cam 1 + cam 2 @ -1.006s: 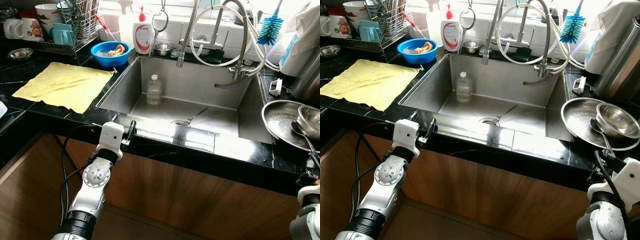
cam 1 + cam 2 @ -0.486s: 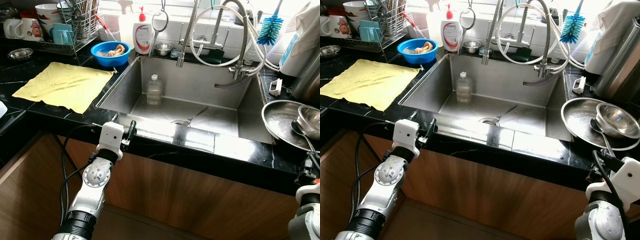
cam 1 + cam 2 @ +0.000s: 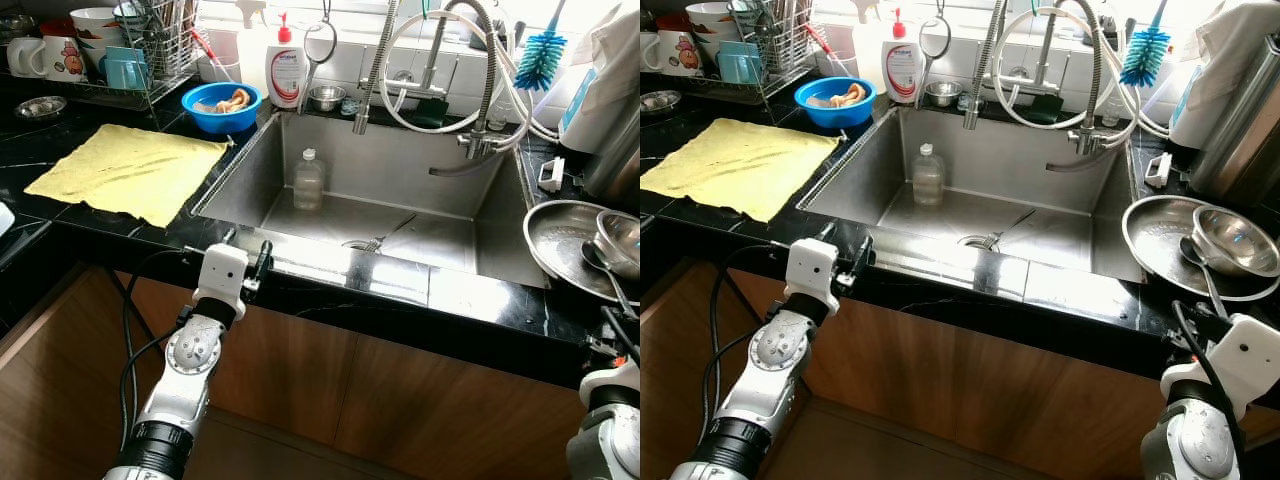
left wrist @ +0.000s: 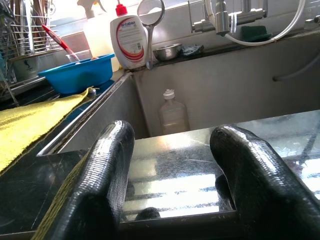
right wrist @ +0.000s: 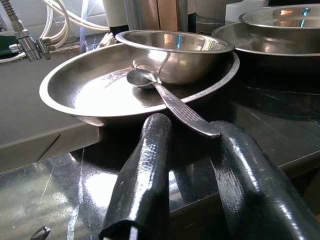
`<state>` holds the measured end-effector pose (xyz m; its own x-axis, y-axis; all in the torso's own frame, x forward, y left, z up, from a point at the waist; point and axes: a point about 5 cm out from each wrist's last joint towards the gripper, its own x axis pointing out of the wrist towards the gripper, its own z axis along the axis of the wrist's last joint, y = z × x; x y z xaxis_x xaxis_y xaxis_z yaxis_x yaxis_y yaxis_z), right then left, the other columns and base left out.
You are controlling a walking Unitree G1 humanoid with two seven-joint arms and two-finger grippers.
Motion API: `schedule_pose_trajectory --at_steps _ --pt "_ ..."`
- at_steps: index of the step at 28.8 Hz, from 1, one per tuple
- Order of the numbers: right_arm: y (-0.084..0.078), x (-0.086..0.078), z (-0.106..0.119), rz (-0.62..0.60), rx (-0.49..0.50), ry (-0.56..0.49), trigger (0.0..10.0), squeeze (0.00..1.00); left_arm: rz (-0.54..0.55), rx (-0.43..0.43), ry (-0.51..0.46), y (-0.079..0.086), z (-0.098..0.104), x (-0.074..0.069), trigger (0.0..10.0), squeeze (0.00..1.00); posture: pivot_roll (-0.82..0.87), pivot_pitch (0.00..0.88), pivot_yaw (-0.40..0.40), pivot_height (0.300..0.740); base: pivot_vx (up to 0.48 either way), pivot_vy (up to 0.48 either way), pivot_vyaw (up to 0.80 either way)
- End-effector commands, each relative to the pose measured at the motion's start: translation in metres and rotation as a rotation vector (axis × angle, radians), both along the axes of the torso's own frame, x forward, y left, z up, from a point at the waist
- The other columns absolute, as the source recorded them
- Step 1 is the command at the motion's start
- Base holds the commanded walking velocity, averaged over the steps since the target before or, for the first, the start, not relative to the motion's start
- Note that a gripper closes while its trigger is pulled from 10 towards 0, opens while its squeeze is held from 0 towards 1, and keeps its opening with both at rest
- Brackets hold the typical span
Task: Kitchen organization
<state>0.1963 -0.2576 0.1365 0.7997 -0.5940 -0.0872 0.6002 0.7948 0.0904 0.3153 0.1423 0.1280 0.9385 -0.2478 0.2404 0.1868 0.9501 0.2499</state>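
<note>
The steel sink (image 3: 250,180) holds a clear bottle (image 3: 308,181) and a fork (image 3: 385,237). Right of it, a steel plate (image 3: 1150,240) carries a small bowl (image 3: 1234,240) and spoon (image 5: 167,97). Right gripper (image 5: 192,175) sits before the spoon handle, jaws parted, empty. Left gripper (image 4: 175,180) likewise at the sink's front edge.

black marble counter (image 3: 480,320) above wooden cabinet fronts (image 3: 330,390), brightly lit.

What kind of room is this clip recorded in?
A home kitchen, most likely: a steel sink set in a black countertop, a dish rack with mugs, and a steel plate holding a bowl and spoon.
</note>
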Motion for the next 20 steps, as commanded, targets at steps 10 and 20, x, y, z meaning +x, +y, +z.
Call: schedule_pose_trajectory --at_steps 10,20 --pt "0.007 0.007 0.003 0.039 0.014 -0.024 4.6 0.00 0.008 0.024 0.041 0.003 -0.008 -0.001 10.0 0.00 -0.01 0.000 -0.038 0.740 0.000 0.000 0.00" --pt "0.016 0.015 0.005 0.101 0.034 -0.036 10.0 0.00 0.012 0.027 0.040 0.003 -0.007 -0.001 10.0 0.00 -0.01 0.000 -0.039 0.740 0.000 0.000 0.00"
